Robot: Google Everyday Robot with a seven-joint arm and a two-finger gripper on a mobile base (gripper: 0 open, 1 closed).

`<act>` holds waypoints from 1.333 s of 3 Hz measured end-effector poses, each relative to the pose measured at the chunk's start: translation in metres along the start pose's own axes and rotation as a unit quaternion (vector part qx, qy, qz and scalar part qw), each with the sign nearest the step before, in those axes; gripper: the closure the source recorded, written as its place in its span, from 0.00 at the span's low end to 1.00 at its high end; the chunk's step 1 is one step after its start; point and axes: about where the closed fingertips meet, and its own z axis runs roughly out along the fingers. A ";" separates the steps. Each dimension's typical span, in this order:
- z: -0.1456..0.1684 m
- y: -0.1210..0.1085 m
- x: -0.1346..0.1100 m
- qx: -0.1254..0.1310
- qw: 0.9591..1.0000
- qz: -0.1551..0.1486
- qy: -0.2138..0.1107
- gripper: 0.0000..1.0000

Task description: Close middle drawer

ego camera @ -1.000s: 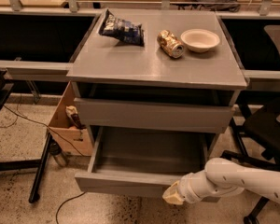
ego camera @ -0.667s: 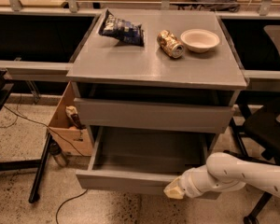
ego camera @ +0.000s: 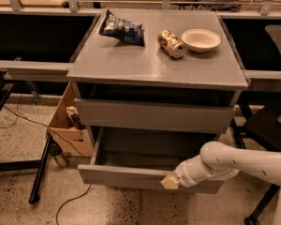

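The middle drawer (ego camera: 131, 176) is the wide shallow grey drawer pulled out of the grey cabinet (ego camera: 154, 67), and its tray-like box stands open and looks empty. My gripper (ego camera: 171, 182) is at the right part of the drawer's flat front panel. Its beige tip rests against the panel, with the fingers together and holding nothing. My white arm (ego camera: 239, 162) reaches in from the right. Another grey drawer front (ego camera: 152, 116) sits above it, nearly flush with the cabinet.
On the cabinet top lie a dark chip bag (ego camera: 122, 29), a tipped can (ego camera: 171, 43) and a white bowl (ego camera: 201, 40). A cardboard box (ego camera: 70, 125) and a black stand leg (ego camera: 40, 172) are at the left. A black chair (ego camera: 267, 125) is at the right.
The gripper has moved a little toward the cabinet, and the open drawer's front has gone inward with it. The drawer stands out less than before.
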 end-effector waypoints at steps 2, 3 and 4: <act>0.011 -0.010 -0.030 0.003 0.998 0.057 -0.022 1.00; 0.011 -0.016 -0.037 -0.001 0.994 0.084 -0.074 1.00; 0.003 -0.025 -0.044 0.005 0.986 0.106 -0.125 1.00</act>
